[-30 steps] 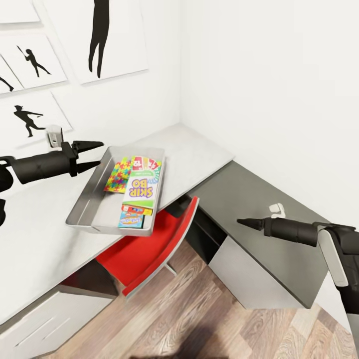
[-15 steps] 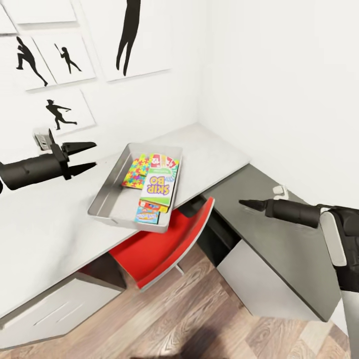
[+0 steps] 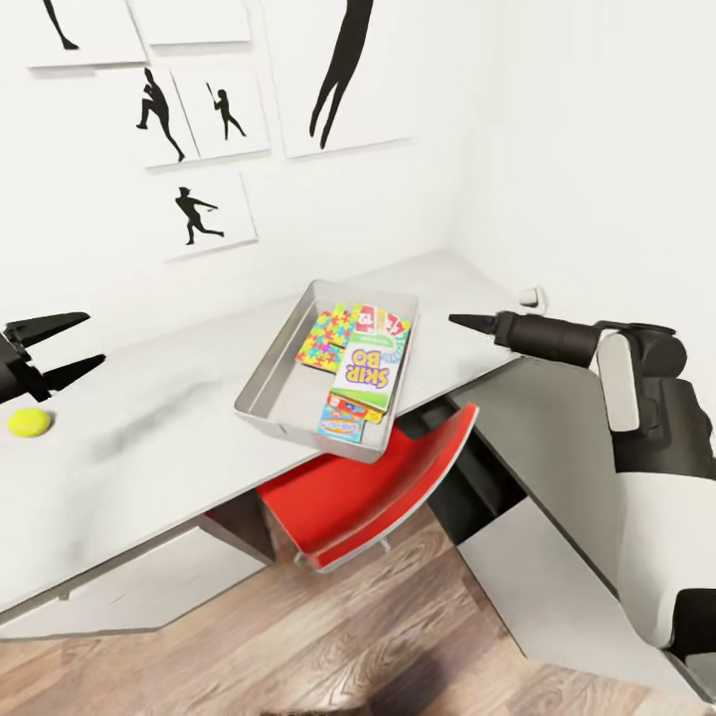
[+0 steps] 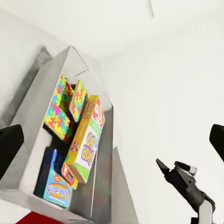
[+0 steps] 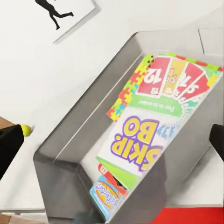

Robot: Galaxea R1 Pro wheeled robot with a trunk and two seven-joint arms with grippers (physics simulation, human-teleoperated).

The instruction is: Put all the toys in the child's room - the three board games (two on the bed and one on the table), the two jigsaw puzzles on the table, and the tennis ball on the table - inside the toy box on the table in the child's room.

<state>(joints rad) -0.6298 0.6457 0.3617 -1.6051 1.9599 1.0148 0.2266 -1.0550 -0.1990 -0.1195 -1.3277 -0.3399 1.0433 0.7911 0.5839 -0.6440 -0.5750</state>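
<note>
Head view: tennis ball (image 3: 29,423) lies at the table's (image 3: 149,438) left edge, just below the spread-fingered left gripper (image 3: 75,345), the nearer arm.

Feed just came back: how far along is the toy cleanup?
Mostly done: board games and jigsaw puzzle lie inside the toy box. Nothing in hand: left claw open, right claw empty. Left: the tennis ball on the table, beside the left claw.

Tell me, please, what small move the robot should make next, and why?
Probably keep turning left and bring the open right hand across toward the tennis ball. The ball lies on the table just below the left hand, outside the toy box, which already holds games and puzzles.
</note>
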